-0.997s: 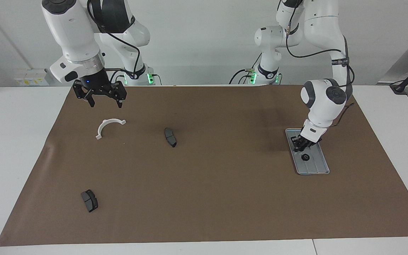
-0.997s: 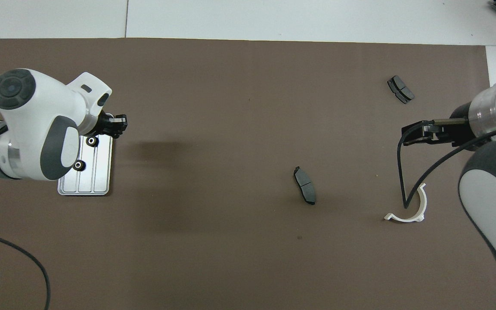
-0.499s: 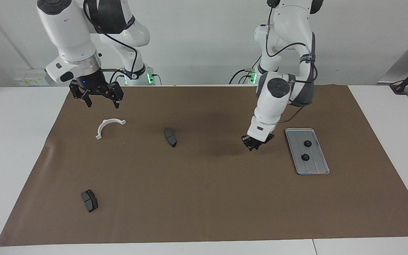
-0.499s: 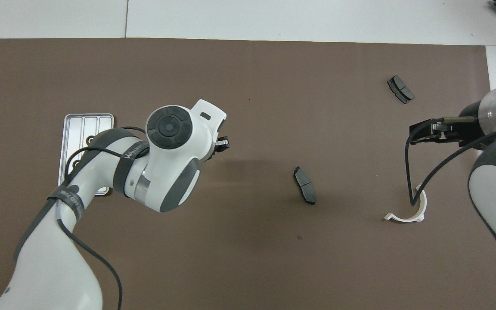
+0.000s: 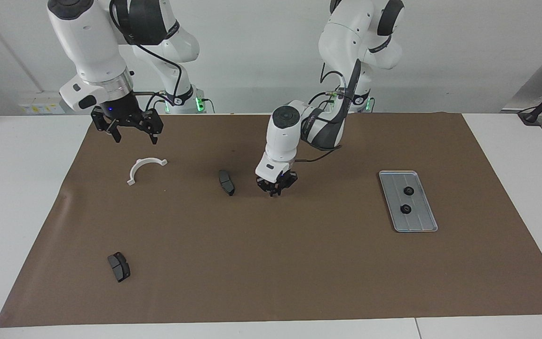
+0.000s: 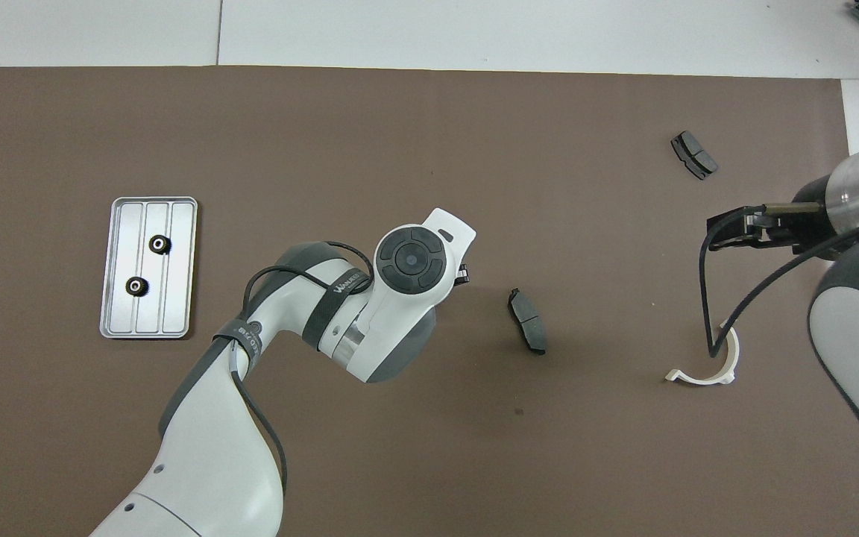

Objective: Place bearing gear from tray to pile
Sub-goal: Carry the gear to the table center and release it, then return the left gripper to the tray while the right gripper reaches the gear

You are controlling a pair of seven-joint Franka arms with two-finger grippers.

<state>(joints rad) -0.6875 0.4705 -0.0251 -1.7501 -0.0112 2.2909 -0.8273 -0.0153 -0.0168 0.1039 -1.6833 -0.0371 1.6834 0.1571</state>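
Centrally, left gripper (image 5: 276,192) low over the mat (image 5: 299,263) beside a dark brake pad (image 5: 226,182), finger spacing and any load indiscernible, two bearing gears (image 5: 408,190) lying in the tray (image 5: 424,226) well apart from it, right gripper (image 5: 132,133) wide open, waiting above the white bracket (image 5: 140,167).

In the overhead view, the left hand (image 5: 276,187) is hidden under its own wrist, so we cannot see its fingertips there. In the facing view they are too small for us to tell if they hold anything. The right arm is cut off by the edge of the overhead view, and its cable crosses part of the white half-ring bracket (image 6: 704,371). The two black gears (image 5: 407,199) on the tray (image 5: 425,220) are too small for us to see any teeth.
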